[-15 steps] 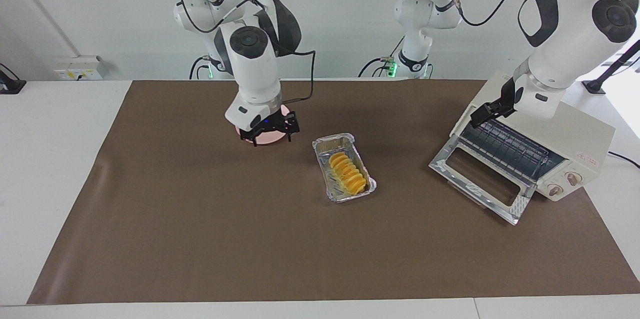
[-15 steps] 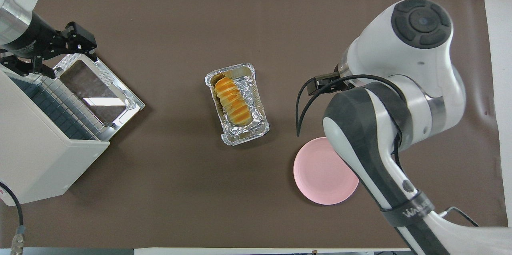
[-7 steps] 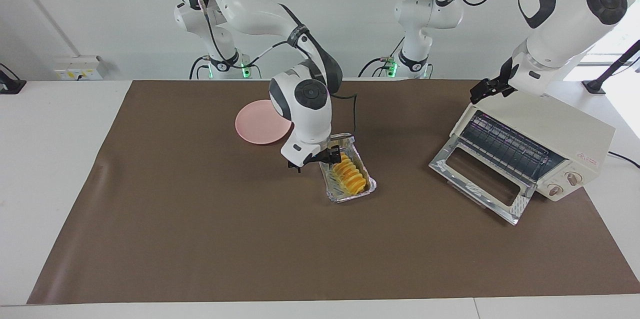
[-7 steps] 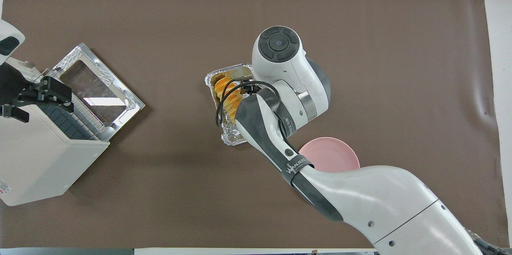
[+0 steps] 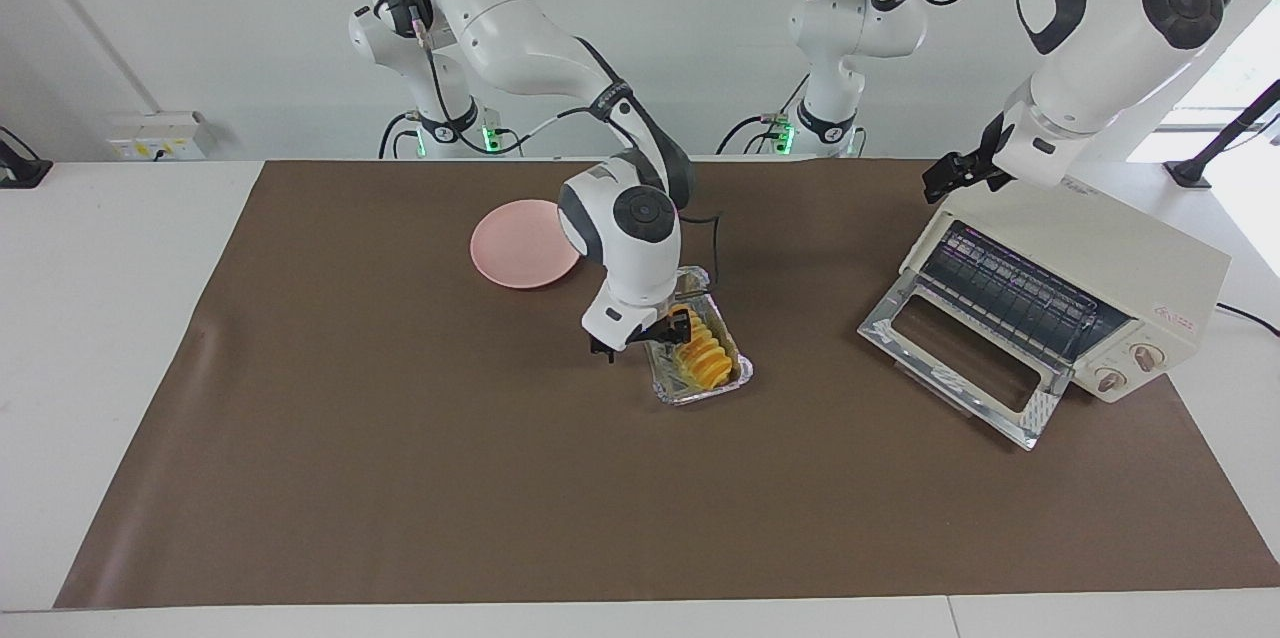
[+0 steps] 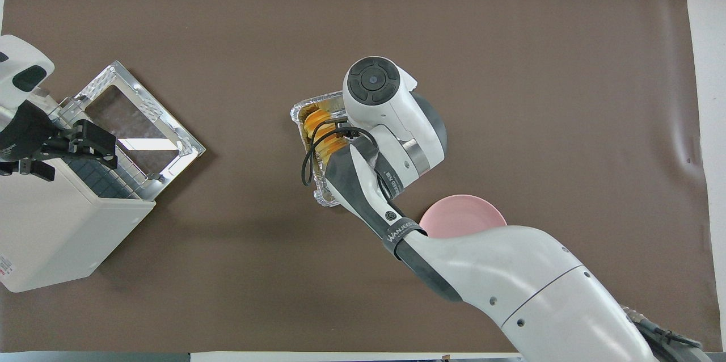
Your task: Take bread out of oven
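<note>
Lowered from beside the plate (image 5: 522, 243), right claw (image 5: 645, 336) straddles foil tray's rim, fingers apart; left claw (image 5: 958, 176) open over oven (image 5: 1085, 298).

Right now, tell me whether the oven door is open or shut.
Open. The oven door is dropped down flat in front of it, and the wire rack inside is exposed and bare.

A robotics lab: two white arms bolted at a brown-matted table (image 5: 400, 518), bare wall, trailing cables.
</note>
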Robot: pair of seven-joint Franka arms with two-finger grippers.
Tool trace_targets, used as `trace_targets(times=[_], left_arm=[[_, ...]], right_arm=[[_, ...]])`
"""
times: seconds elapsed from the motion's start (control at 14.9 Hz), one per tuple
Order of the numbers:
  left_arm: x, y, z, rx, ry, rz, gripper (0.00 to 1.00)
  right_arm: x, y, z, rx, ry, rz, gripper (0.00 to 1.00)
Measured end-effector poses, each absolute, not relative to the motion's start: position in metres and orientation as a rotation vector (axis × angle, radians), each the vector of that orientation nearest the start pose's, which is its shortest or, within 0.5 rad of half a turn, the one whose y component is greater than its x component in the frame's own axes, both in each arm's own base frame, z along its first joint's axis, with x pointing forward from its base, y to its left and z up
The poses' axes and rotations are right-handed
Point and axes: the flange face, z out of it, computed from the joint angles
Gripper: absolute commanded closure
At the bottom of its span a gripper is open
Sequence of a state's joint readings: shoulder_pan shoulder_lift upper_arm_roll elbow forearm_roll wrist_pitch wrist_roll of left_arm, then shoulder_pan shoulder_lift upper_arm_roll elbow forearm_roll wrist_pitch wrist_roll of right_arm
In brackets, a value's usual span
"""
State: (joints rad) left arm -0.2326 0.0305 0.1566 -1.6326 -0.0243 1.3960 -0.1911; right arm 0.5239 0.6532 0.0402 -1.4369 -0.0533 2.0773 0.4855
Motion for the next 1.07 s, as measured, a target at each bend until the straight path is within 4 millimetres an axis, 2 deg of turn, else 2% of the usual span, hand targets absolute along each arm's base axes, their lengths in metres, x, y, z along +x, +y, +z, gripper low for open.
trace_targets(times=[0.07, 0.13, 0.2, 0.27, 0.4, 0.81, 1.07], left_arm=[[0.536, -0.046, 0.567, -3.096, -0.165, 0.409, 0.0], [0.537, -0.044, 0.567, -3.106, -0.127, 0.391, 0.0], [0.539, -0.039, 0.567, -3.116, -0.08, 0.379, 0.0], [0.539, -0.032, 0.567, -3.123, -0.053, 0.375, 0.0], [0.54, -0.022, 0.567, -3.129, -0.035, 0.373, 0.0], [0.539, -0.039, 0.571, -3.129, 0.018, 0.34, 0.0], [0.54, -0.049, 0.582, -3.132, 0.047, 0.303, 0.0]], right_arm=[[0.612, 0.376, 0.306, -3.167, -0.167, -0.006, 0.23], [0.613, 0.376, 0.307, -3.165, -0.176, -0.01, 0.53], [0.613, 0.377, 0.307, -3.164, -0.184, -0.012, 0.87], [0.612, 0.378, 0.308, -3.164, -0.187, -0.013, 1.0], [0.611, 0.379, 0.308, -3.163, -0.19, -0.012, 1.0], [0.611, 0.38, 0.309, -3.162, -0.191, -0.012, 1.0], [0.612, 0.378, 0.315, -3.174, -0.184, 0.022, 1.0]])
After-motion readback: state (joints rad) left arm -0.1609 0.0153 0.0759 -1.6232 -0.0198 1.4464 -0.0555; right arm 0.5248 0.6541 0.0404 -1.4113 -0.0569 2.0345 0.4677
